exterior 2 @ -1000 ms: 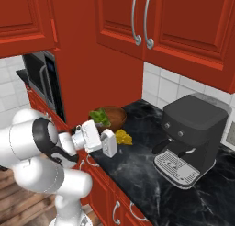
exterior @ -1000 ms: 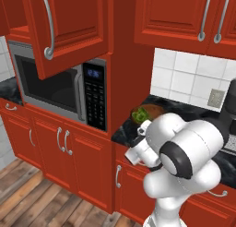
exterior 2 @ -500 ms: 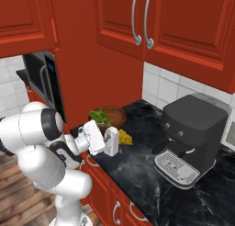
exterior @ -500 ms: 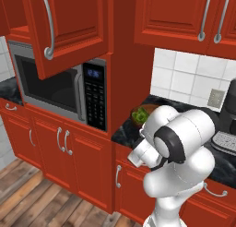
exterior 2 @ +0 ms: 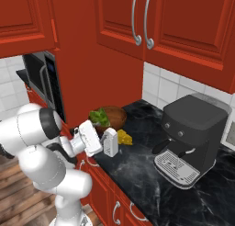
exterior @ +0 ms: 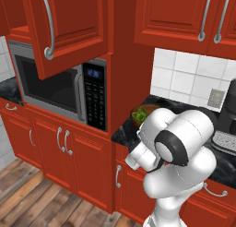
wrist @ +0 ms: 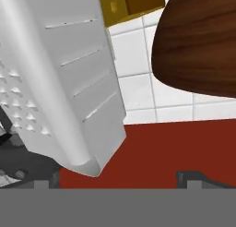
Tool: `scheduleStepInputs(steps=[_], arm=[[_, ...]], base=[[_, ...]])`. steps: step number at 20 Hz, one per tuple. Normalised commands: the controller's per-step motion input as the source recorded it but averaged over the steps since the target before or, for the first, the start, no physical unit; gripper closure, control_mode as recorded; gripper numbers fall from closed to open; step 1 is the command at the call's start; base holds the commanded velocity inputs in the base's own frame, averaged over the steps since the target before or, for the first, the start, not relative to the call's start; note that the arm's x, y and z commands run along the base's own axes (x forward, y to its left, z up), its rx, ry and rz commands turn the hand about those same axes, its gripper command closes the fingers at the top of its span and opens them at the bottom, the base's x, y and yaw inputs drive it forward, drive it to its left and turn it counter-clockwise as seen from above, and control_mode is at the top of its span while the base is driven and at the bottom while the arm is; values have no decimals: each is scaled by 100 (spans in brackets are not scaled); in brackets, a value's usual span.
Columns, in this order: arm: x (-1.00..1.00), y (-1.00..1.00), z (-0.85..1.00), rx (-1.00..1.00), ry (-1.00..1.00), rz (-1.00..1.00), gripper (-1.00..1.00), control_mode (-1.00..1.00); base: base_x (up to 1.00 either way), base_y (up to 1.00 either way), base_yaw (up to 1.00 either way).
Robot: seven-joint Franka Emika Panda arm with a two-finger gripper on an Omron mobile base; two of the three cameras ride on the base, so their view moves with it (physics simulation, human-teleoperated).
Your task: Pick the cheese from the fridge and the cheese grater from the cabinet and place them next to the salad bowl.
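My pincer point(exterior 2: 104, 144) stands fully apart and clamps nothing; in the right base view its tips sit just beside the cheese grater point(exterior 2: 110, 142), and I cannot tell whether a tip touches it. The cheese grater stands upright on the dark marbled surface point(exterior 2: 142, 174), near that surface's front edge and close to its left end. The cheese point(exterior 2: 123, 138), a small yellow wedge, lies just behind the grater, touching or nearly so, and beside the salad bowl point(exterior 2: 111, 117), a brown wooden bowl with green leaves that sits at the surface's left end against the red panel.

Hand view: the grater point(wrist: 60, 78) looms large and tilted at left, slotted face and dotted face both visible; the cheese point(wrist: 131, 4) shows at the top edge; the bowl's brown wall point(wrist: 198, 41) curves in at the upper right.

Left base view: my white arm covers most of the surface, leaving a glimpse of the bowl's greens point(exterior: 139, 115); the microwave point(exterior: 60, 90) sits to the left. The right base view adds the black coffee machine point(exterior 2: 193, 138) farther right.

My arm is folded low, forearm level, hand pointing across the surface toward the tiled back wall.
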Motion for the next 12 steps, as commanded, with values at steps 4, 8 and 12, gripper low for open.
scheduleStepInputs(steps=[4, 8, 12], arm=[[-47, 4, 0, 0, 3, 0, -100, -100], [-47, 11, 0, 0, 10, 0, -100, -100], [-51, 7, 2, 13, 22, 0, -100, -100]], base=[[0, 0, 0], [0, 0, 0], [0, 0, 0]])
